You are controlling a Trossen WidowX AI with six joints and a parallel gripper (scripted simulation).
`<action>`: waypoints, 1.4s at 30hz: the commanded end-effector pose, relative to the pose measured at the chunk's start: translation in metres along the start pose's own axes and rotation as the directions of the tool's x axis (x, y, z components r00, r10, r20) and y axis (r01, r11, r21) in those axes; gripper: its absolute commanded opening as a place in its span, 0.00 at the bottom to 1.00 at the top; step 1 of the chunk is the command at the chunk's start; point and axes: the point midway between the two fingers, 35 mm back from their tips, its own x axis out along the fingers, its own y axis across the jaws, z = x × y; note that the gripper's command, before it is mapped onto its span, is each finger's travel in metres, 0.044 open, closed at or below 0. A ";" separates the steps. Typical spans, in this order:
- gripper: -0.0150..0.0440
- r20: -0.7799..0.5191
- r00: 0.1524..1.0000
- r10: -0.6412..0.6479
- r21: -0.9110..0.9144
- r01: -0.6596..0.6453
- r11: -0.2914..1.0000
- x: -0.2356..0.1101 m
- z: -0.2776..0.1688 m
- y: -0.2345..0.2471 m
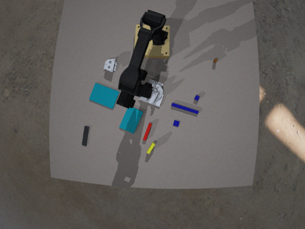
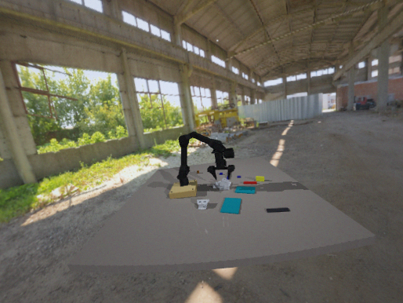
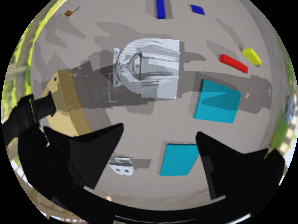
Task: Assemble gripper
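Top view, 12 = picture top: black arm comes off the tan base (image 1: 165, 53) (image 2: 176, 193) (image 3: 72, 102), jaws (image 1: 145, 82) (image 2: 222, 177) (image 3: 160, 130) near the white gripper base (image 1: 157, 100) (image 2: 223, 184) (image 3: 160, 75), partly hiding it. From that base, small white holed part (image 1: 110, 65) (image 2: 202, 204) (image 3: 122, 166) sits at 10 o'clock, teal slab (image 1: 104, 95) (image 2: 231, 206) (image 3: 178, 160) at 9, second teal slab (image 1: 129, 119) (image 2: 245, 190) (image 3: 217, 101) at 7, red bar (image 1: 147, 132) (image 2: 250, 182) (image 3: 233, 63) at 6, long blue bar (image 1: 184, 108) at 4. Seating and gear mesh: can't tell.

Exterior: jaws point down over the gripper base, spread apart, nothing held. Holed part lies on the counter (image 2: 157, 239) at 7 o'clock from the gripper base.

Wrist: jaws wide apart, nothing between them. Gripper base at 12 o'clock from the gap, holed part between 7 and 8, red bar between 1 and 2.
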 end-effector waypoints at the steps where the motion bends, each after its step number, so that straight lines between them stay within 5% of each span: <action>1: 1.00 -0.005 1.000 0.002 0.127 -0.001 0.992 -0.001 -0.010 0.002; 20: 1.00 -0.011 1.000 0.006 0.616 0.002 0.787 -0.003 -0.050 0.008; 42: 1.00 -0.017 1.000 0.014 0.959 0.013 0.282 -0.006 -0.094 0.022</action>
